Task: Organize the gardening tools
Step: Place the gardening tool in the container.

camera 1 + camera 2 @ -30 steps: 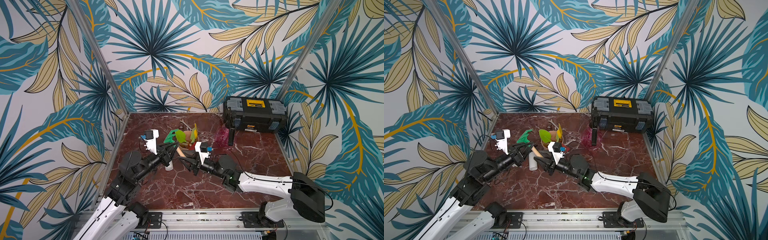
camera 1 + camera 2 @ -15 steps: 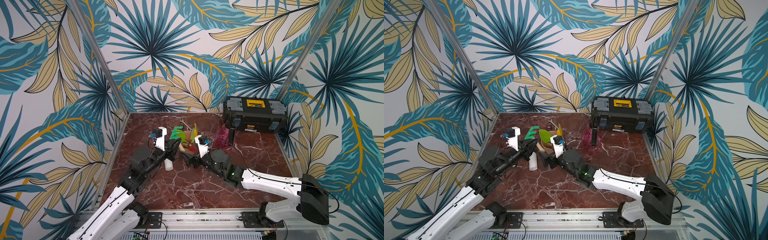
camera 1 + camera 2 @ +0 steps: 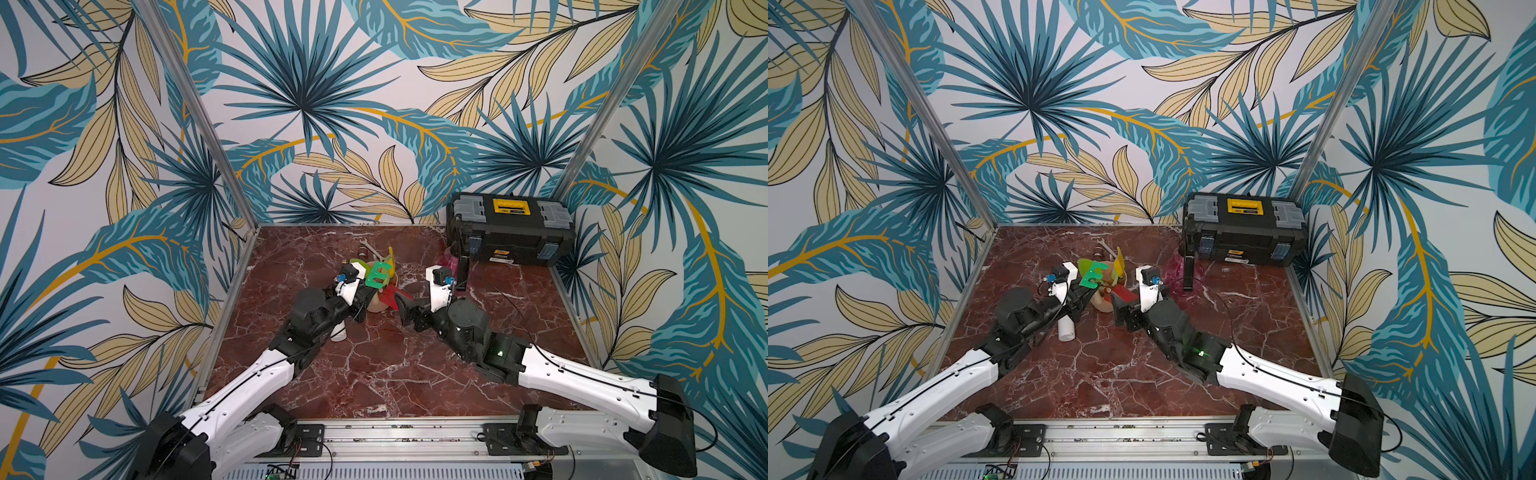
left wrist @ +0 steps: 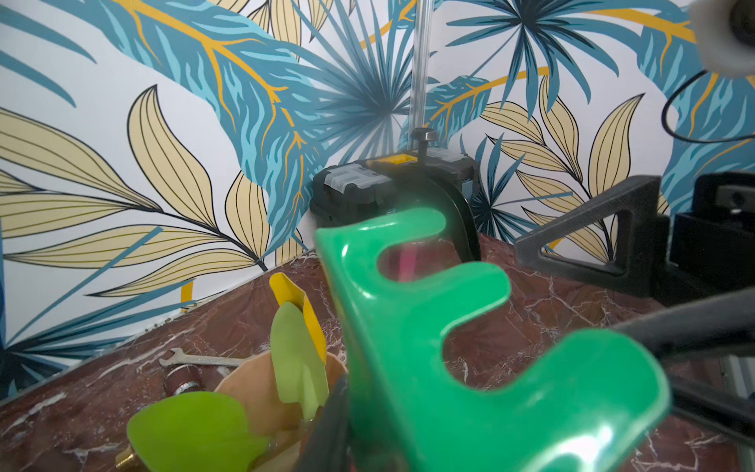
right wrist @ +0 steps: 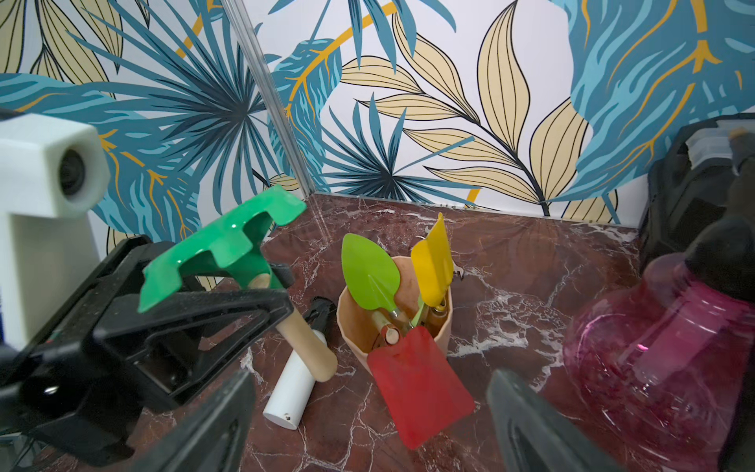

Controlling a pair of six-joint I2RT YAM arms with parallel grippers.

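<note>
A black toolbox sits in the far corner of the marble table, with a pink spray bottle near it. Mid-table stands a tan pot holding a lime-green trowel and the yellow scoop. The red square shovel leans at its rim. The left gripper is clamped on the dark green rake, raised beside the pot. The right gripper gapes wide and grips nothing. A silver wrench lies behind the pot.

Palm-leaf wallpaper walls, aluminium corner posts, red-brown marble floor with white veins.
</note>
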